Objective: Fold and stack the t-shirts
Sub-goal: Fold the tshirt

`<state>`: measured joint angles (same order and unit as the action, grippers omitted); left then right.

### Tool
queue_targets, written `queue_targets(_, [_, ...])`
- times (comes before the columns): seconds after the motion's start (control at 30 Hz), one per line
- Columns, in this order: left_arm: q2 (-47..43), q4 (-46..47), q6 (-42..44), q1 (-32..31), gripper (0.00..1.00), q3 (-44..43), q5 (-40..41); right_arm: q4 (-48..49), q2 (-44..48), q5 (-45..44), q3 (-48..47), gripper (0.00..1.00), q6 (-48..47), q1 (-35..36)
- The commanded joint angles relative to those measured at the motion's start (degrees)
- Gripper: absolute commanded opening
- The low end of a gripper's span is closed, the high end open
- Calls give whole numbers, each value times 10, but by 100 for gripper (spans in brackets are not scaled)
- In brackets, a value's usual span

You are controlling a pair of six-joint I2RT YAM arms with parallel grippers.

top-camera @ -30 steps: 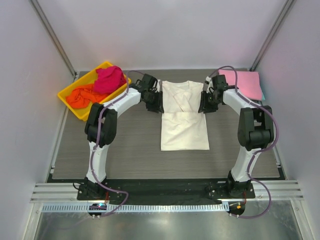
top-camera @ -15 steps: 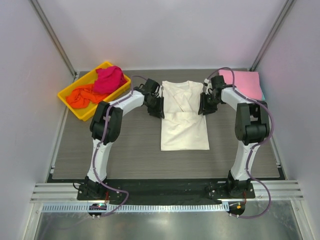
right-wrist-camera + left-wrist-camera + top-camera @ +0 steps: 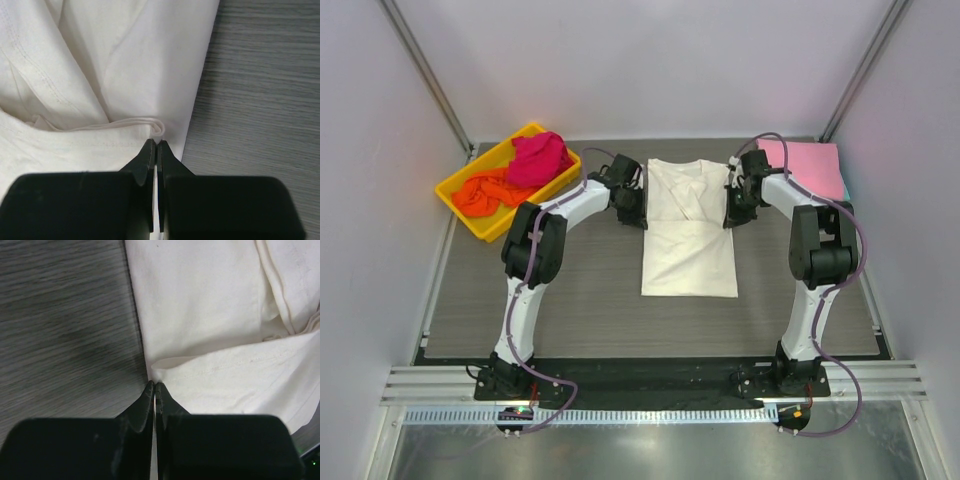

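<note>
The left tool (image 3: 154, 385) is squeezing fully shut, its two dark fingertips meeting on the corner of a folded-over hem at the left edge of the cream-white t-shirt (image 3: 210, 315), and a thin white sliver is showing between them. The right tool (image 3: 156, 142) is doing the same on the opposite edge, closing tight where the fold is curling up a little against its tips. In the top view the left tool (image 3: 636, 210) and right tool (image 3: 730, 210) are flanking the cream-white t-shirt (image 3: 689, 255), which is lying flat in the middle of the grey tabletop (image 3: 570, 290), sleeves tucked inward. At upper right a folded pink t-shirt (image 3: 807, 168) is resting behind the right arm. At upper left a yellow tray (image 3: 455, 198) is holding a crumpled magenta t-shirt (image 3: 540, 158) and an orange t-shirt (image 3: 483, 193).
</note>
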<state>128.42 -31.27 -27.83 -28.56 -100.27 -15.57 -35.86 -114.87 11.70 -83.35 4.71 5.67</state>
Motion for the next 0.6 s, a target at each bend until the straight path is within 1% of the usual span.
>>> queue_targets(0.0, [-6, 32, -20, 1, 0, 1, 33, 22, 26, -50, -5, 1, 3, -6])
queue_targets(0.13, [4, 40, -20, 2, 0, 7, 50, 40, 19, -61, 7, 1, 10, -5])
queue_targets(0.2, [13, 39, -19, 3, 0, -2, 42, 47, 19, -77, 10, 2, 14, -6])
queue_targets(0.23, [17, 39, -19, 3, 0, -6, 34, 50, 19, -84, 10, 6, 15, -5])
queue_targets(0.3, [20, 39, -20, 3, 1, -13, 20, 50, 21, -85, 5, 10, 20, -5])
queue_targets(0.33, [19, 40, -23, 4, 2, -15, 18, 49, 25, -85, 0, 16, 25, -6])
queue_targets(0.4, [10, 36, -23, 4, 11, -23, 17, 42, 39, -92, -7, 25, 44, -5])
queue_targets(0.43, [4, 30, -22, 4, 21, -27, 19, 20, 46, -99, -19, 33, 50, -6])
queue_targets(0.53, [-19, -10, -17, 4, 26, -47, 41, -34, 78, -102, -34, 39, 71, -5])
queue_targets(0.57, [-26, -26, -14, 4, 29, -48, 43, -45, 93, -87, -34, 40, 74, -5])
